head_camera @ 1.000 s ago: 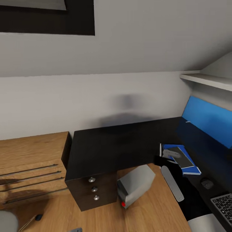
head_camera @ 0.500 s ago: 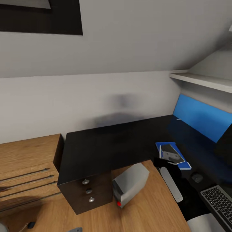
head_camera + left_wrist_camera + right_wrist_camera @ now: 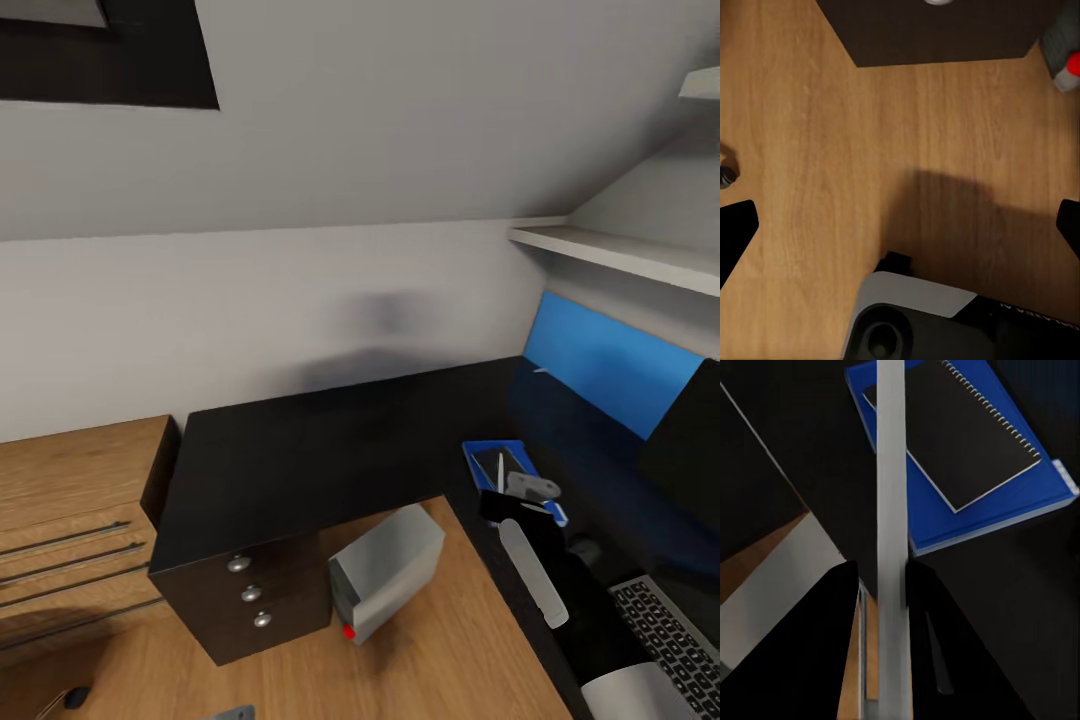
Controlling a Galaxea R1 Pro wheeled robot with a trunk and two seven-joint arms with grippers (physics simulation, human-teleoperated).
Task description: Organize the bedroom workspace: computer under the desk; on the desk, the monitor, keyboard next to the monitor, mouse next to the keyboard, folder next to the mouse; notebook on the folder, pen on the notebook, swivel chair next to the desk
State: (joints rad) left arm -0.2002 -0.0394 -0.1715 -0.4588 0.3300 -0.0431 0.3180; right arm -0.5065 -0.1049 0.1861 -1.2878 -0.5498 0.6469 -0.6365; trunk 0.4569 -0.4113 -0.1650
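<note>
Your right gripper (image 3: pixel 891 607) is clamped on the thin whitish pen (image 3: pixel 890 510), which runs straight out between its two dark fingers (image 3: pixel 810 652). Beyond the pen's tip, the dark spiral-bound notebook (image 3: pixel 952 435) already lies on the flat bright-blue folder (image 3: pixel 1020 502) on the glossy black desk (image 3: pixel 330 450). You are on the last stacking step, I judge: carry the pen forward until it hangs over the notebook's cover, lower it flat, then let go. Your left gripper (image 3: pixel 900 225) hangs over the wooden floor (image 3: pixel 832 150), fingers spread wide with nothing between them
</note>
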